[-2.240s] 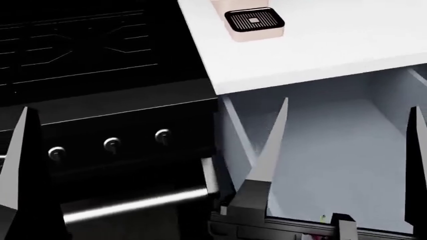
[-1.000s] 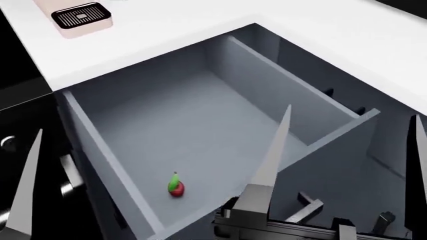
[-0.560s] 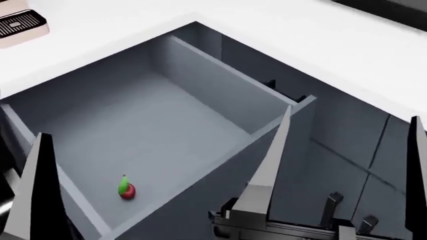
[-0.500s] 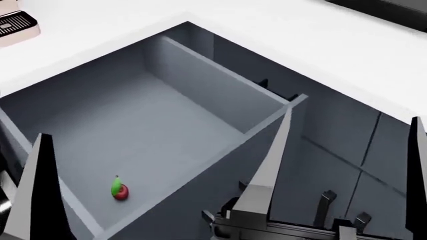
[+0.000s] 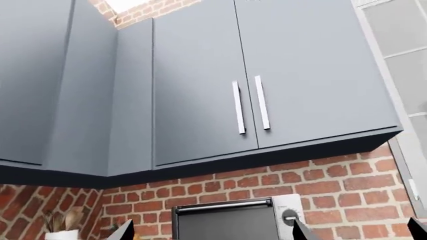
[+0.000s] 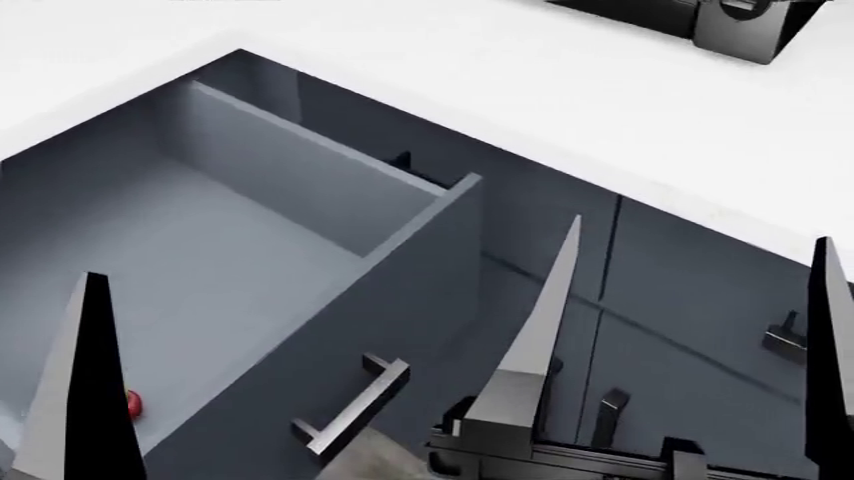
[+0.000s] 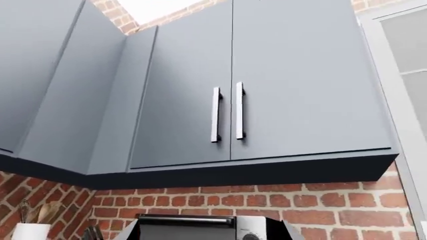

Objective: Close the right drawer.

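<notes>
The right drawer (image 6: 267, 300) stands pulled out below the table (image 6: 534, 90) edge; the right gripper (image 6: 694, 350), jaws released, hovers off its handle (image 6: 354, 405), likely positioning to push.

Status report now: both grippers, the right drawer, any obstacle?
Right gripper open, raised, holding nothing. Left gripper: one finger in view, state unclear. Right drawer wide open, handle untouched. Small red object inside the drawer; nothing visibly in its way.

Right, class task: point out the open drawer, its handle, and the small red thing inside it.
drawer (image 6: 387, 330), head view, on the flat front panel.
handle (image 6: 354, 407), head view, on the middle of the dark bar.
red thing (image 6: 135, 403), head view, on its visible red edge beside the left gripper's finger.
</notes>
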You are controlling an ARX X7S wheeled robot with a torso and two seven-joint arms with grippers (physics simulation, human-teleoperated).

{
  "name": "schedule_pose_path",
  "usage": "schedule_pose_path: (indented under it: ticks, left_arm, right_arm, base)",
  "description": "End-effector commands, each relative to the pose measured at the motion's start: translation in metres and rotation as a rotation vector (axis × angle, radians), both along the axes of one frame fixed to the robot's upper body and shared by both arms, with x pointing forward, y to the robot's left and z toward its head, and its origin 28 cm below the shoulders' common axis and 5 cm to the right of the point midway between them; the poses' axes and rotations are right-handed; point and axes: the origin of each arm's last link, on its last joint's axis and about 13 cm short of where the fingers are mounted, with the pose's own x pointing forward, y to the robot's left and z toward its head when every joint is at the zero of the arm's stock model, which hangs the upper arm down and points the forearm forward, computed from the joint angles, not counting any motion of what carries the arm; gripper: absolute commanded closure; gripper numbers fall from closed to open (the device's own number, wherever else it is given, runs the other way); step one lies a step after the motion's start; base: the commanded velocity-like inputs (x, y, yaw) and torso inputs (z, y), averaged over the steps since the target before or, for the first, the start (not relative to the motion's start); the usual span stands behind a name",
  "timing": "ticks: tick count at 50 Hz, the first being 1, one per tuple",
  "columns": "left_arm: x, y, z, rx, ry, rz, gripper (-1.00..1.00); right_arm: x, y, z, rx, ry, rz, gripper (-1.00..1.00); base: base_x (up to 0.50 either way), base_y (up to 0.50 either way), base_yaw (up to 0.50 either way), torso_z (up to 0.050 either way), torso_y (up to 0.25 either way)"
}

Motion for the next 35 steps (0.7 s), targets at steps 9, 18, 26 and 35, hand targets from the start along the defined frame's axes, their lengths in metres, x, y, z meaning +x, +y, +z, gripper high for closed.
schedule_pose_path:
  ticks: [9, 18, 26, 35]
  left_arm:
    - [-0.0005, -0.0017, 0.0008, 0.005, -0.003, -0.009, -1.00]
    - [-0.0027, -0.0023, -0.0011, 0.008, 0.003, -0.016, -1.00]
    - [-0.0034, -0.0041, -0.0031, 0.012, 0.009, -0.025, -1.00]
    - [-0.0032, -0.0044, -0.0047, 0.017, 0.014, -0.026, -1.00]
  right_arm:
    - [0.0005, -0.0030, 0.0022, 0.026, -0.007, -0.038, -1.00]
    - [0.0025, -0.0039, 0.0016, 0.038, -0.002, -0.100, -1.00]
    - [-0.0015, -0.0095, 0.0063, 0.096, -0.042, -0.181, -1.00]
    - [-0.0015, -0.0082, 0.0058, 0.098, -0.052, -0.178, -1.00]
  base:
    - [0.00, 0.00, -0.44, 0.000, 0.000]
    - [0.00, 0.00, 0.00, 0.000, 0.000]
    - [0.42, 0.16, 0.00, 0.000, 0.000]
    - [0.50, 0.15, 0.00, 0.000, 0.000]
